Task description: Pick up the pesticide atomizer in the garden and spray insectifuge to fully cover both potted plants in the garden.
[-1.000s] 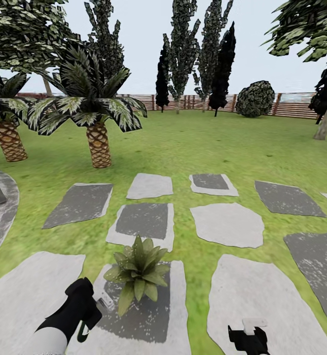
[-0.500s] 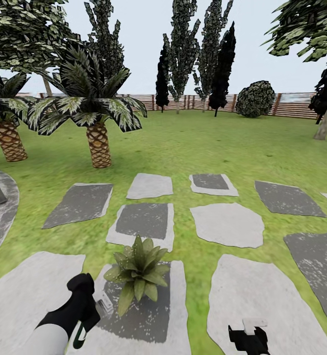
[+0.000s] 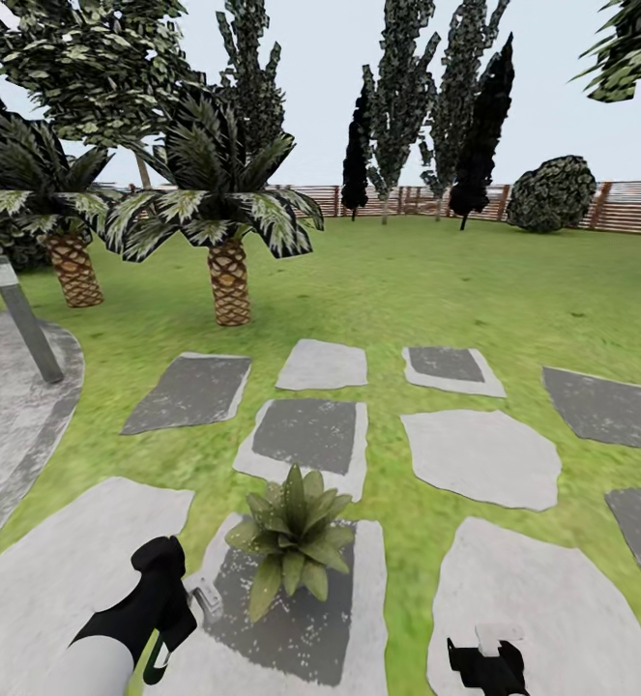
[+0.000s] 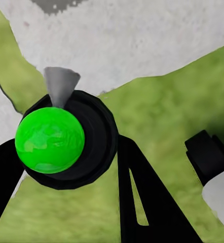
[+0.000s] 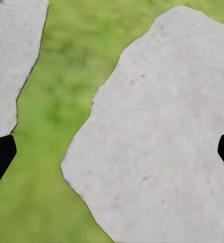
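Fingers of left gripper (image 4: 66, 167) clamped round spray bottle (image 3: 202, 596) beside plant (image 3: 296, 535); probably light, rigid, slippery. Right gripper (image 5: 112, 157) spread wide, empty.

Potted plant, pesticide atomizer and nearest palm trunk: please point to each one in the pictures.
potted plant (image 3: 296, 536), head view, centre of the leaf rosette.
pesticide atomizer (image 4: 50, 139), left wrist view, its bright green round surface.
nearest palm trunk (image 3: 229, 282), head view, middle of the scaly trunk.
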Robot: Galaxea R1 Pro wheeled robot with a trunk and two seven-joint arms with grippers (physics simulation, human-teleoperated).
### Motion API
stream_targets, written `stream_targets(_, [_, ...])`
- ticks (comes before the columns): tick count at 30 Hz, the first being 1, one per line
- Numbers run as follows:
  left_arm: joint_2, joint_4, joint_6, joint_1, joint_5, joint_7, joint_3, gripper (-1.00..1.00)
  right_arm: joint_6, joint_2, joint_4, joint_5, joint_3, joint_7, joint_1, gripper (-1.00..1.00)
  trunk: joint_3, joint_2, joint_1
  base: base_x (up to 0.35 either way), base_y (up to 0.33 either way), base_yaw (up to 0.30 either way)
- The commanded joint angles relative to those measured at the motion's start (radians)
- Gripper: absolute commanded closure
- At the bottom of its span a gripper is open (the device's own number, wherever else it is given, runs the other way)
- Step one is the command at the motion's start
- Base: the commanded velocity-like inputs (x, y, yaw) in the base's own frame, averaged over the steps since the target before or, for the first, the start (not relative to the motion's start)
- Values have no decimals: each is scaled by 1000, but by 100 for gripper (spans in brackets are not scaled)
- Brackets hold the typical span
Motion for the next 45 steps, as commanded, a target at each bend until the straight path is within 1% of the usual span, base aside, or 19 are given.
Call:
stream_targets(1, [-1,-1,7,0,-5,-7,4,100,-5,0,2,11,-8,-1,-1,-100,-1,0,0,191,-198,267])
stream_targets(7, [0,-1,7,1,-5,-6,4,100,-5,0,2,11,-8,-1,-1,-100,-1,0,0,122,-239,61])
stream_targets(11, [0,-1,7,5,-5,-5,3,100,-5,0,2,11,-7,-1,-1,-100,-1,0,0,-11,-270,7])
stream_targets(15, [0,-1,7,5,-5,-5,3,100,-5,0,2,11,-7,-1,-1,-100,-1,0,0,-73,-193,155])
stream_targets(26, [-1,-2,7,-1,-5,-5,11,100,-5,0,2,11,-7,-1,-1,-100,-1,0,0,-2,-11,258])
stream_targets(36, [0,-27,7,-4,-4,-14,3,100,-5,-1,2,12,-8,-1,-1,-100,-1,0,0,301,-34,15])
stream_targets(45, [3,-27,-6,0,-4,-22,1,100,-5,-1,1,11,-9,-1,-1,-100,-1,0,0,44,-14,0])
